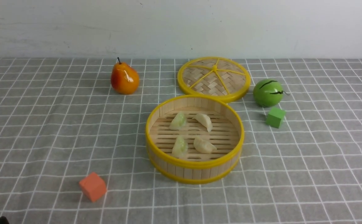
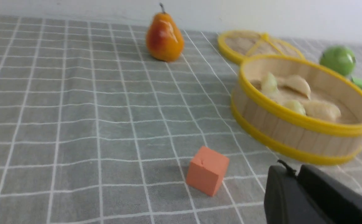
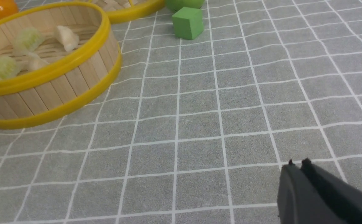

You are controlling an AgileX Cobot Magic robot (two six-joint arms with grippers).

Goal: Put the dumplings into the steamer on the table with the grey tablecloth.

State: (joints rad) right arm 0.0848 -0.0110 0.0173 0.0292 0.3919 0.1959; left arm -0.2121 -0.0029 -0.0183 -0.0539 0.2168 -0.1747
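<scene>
A round bamboo steamer (image 1: 195, 161) with bright yellow rims is sitting near the middle of a table covered by a grey tablecloth (image 1: 44, 130) printed with a white grid. All four dumplings (image 1: 193, 132) are lying inside it on the slatted floor: two pale green ones toward the robot's left, two cream-white ones toward its right, each pair spaced apart. None is resting on the cloth. The woven steamer lid (image 1: 214, 77) is lying flat just behind the basket, touching or nearly touching its far rim. A toy pear (image 1: 124, 78) is standing behind and to the left, a green round fruit (image 1: 268, 92) and a green cube (image 1: 275, 117) to the right, and an orange cube (image 1: 93, 186) in front on the left. The left gripper (image 2: 288, 169) is showing its jaws pressed together, holding nothing, well above the table, with the orange cube ahead of it and the steamer beyond on the right. The right gripper (image 3: 297, 162) is likewise closed and empty, hovering over bare cloth, the steamer well off toward the left. Judging by this layout, the placing appears finished; the left arm is moving and the right one is still, both clear of the basket.
</scene>
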